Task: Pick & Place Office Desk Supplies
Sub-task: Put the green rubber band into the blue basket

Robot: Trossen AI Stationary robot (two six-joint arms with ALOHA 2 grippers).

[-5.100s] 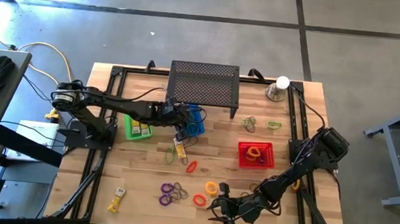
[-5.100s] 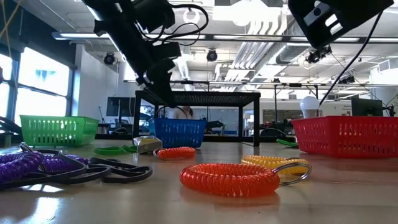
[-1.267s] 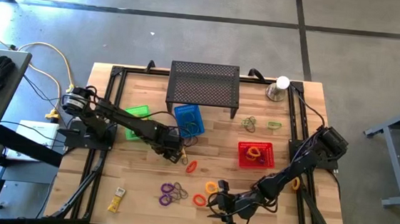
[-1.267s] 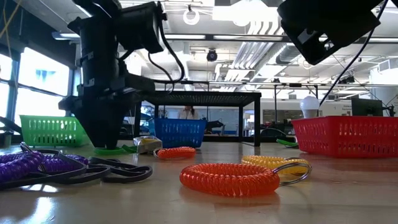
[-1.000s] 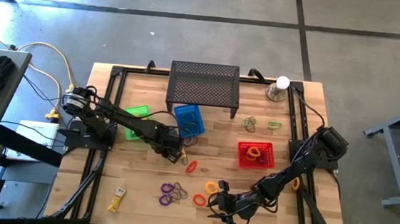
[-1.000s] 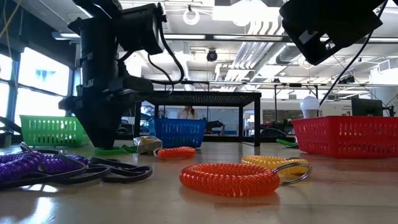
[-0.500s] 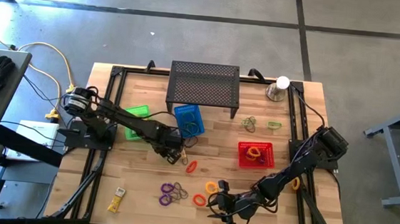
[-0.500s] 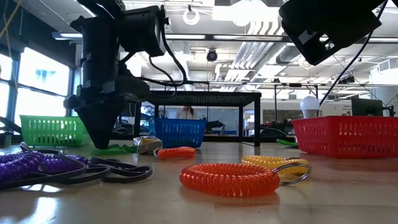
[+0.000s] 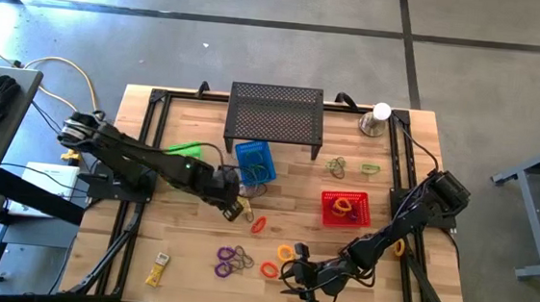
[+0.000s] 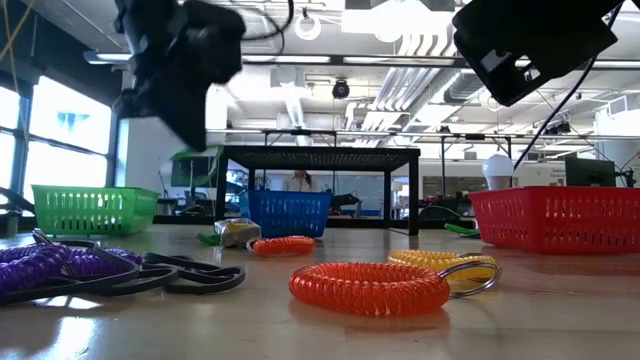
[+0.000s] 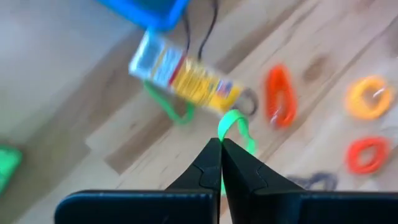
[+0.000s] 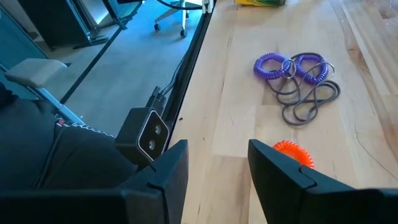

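You are looking down on a pale wooden table (image 9: 185, 246) edged by a black frame, standing on a grey concrete floor; the low view shows an open workshop behind it with white ceiling pipes and bright windows. Starting at the left, one yellow packet (image 9: 156, 270) lies near the front edge, and one green basket (image 9: 187, 150) sits farther back, partly hidden by the left arm. Your left gripper (image 11: 221, 147) hangs above the middle of the table with its fingers pinched tight on a green loop (image 11: 236, 127), lifted clear of the wood. Just beside it lies a second yellow packet (image 11: 185, 75), next to one blue basket (image 9: 254, 161). Behind that stands one black perforated stand (image 9: 275, 114). Toward the front you find one cluster of purple coils (image 9: 233, 260), one yellow coil (image 9: 258, 224) and two orange coils (image 9: 278, 261). Your right gripper (image 12: 217, 171) rests low over the front edge, its fingers parted about halfway and holding nothing, with an orange coil just ahead of it. Farther right are one red basket (image 9: 346, 209) holding loops, a few green loops (image 9: 351, 166) on the wood, and one silver cup with a white ball (image 9: 377, 120) at the back corner.
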